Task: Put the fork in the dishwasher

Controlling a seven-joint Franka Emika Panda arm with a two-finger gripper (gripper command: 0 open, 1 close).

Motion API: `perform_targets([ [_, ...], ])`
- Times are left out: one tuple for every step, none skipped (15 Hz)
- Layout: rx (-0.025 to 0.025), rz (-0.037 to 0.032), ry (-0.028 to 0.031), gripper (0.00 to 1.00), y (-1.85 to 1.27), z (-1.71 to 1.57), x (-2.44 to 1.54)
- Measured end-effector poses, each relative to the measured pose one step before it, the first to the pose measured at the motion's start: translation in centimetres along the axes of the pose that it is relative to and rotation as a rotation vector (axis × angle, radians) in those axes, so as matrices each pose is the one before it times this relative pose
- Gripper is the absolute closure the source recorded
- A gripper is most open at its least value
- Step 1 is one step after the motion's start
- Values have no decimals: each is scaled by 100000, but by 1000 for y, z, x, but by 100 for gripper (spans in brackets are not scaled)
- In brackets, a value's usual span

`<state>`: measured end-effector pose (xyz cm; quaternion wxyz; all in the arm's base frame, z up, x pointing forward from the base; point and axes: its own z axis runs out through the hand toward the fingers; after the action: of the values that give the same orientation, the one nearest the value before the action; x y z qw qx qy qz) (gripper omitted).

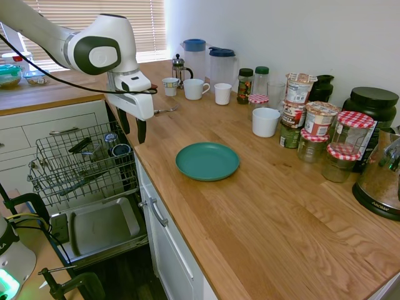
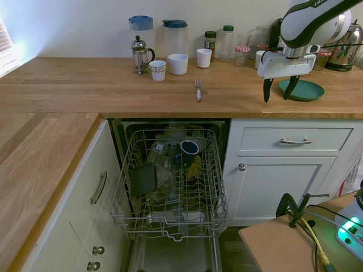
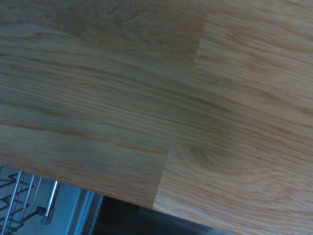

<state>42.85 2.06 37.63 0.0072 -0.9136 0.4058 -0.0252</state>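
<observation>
Fork point(image 2: 198, 89): flat on worktop, untouched. Gripper point(image 2: 278, 88): fingers spread, empty, at fork's 3 o'clock, well apart. Dishwasher point(image 2: 170, 187): rack pulled out, ready for loading.

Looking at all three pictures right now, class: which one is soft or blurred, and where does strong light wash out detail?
Wrist view: the wooden countertop is slightly soft, but its grain still shows. First exterior view: daylight through the slatted window blind glares. Second exterior view: bright light bleaches the left edge, yet the small silver metal fork stays sharp.
</observation>
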Motion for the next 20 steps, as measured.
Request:
perform_targets([
  [-43,-4,-45,0,-7,39,3],
  [104,-37,92,0,-50,-50,-1],
  [477,184,372,0,-274,-257,-44],
  [948,917,463,0,-520,-435,-148],
  [1327,1760,689,0,-822,-614,-267],
  [1523,2099,778,0,-1238,-740,-442],
  [1567,2004,564,0,-1412,-671,-474],
  [1257,2293,422,0,-1585,-541,-554],
  [1095,2706,56,0,-1849,-387,-609],
  [1107,2226,-337,0,-1867,-238,-492],
  [992,2075,-311,0,-1958,-34,-405],
  [937,1897,-441,0,-1962,311,-228],
  [655,1650,-461,0,-1888,567,-130],
  [1016,2023,-43,0,-1946,345,-28],
  [908,1476,397,0,-1862,454,-85],
  [722,1301,853,0,-1723,726,-199],
  [442,1354,742,0,-1478,795,-262],
  [277,1218,815,0,-1354,787,-215],
  [233,1623,1183,0,-1266,820,-236],
  [226,1787,944,0,-1050,715,-238],
])
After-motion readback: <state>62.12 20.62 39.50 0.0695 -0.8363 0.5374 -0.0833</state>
